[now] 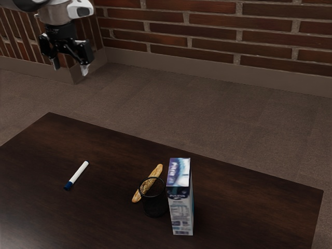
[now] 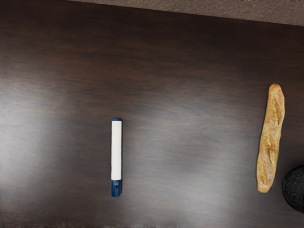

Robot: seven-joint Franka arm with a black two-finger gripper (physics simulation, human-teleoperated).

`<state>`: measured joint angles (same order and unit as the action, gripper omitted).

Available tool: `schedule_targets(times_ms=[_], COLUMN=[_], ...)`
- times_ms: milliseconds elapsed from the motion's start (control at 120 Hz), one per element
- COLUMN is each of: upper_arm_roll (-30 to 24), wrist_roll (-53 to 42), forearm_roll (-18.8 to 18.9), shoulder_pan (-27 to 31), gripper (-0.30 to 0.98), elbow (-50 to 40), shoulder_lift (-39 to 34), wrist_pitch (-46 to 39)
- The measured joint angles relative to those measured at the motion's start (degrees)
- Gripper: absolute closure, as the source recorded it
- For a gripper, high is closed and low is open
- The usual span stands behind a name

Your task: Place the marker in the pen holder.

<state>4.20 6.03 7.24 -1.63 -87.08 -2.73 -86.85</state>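
Observation:
My gripper (image 1: 70, 63) hangs high at the exterior view's upper left, well above the table, its two fingers spread apart with nothing between them. The marker (image 1: 77, 175), white with a blue cap, lies flat on the dark table, apart from the other objects. In the wrist view the same marker (image 2: 116, 152) lies below my hand. A black mesh pen holder (image 1: 154, 201) stands upright near the exterior view's middle; part of the pen holder (image 2: 295, 190) appears in the wrist view.
A baguette (image 1: 157, 171) lies beside and partly behind the pen holder; the wrist view shows the whole baguette (image 2: 270, 138). A tall blue-and-white carton (image 1: 181, 205) stands close to the holder's other side. The dark table (image 1: 249, 192) extends around them.

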Motion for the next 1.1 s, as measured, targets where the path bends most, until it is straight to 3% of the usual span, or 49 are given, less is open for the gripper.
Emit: schedule_targets(times_ms=[200,408,592,767,1100], upper_arm_roll=[-1.0,-0.7,-0.7,-0.7,-0.7], wrist_roll=[1.9,3.3,3.2,0.9,-6.3], forearm_roll=[0.4,0.4,-0.7,-2.5,-3.0], shoulder_pan=[2.1,9.6,11.5,11.4,14.4], gripper=[0.00,0.00,0.00,0.00,0.00], elbow=[-2.0,-20.5,-31.0,-30.7,-20.2], shoulder_lift=[-0.9,-0.7,3.5,12.1,25.8], wrist_pitch=[0.3,-0.8,-8.2,-15.9,-22.5])
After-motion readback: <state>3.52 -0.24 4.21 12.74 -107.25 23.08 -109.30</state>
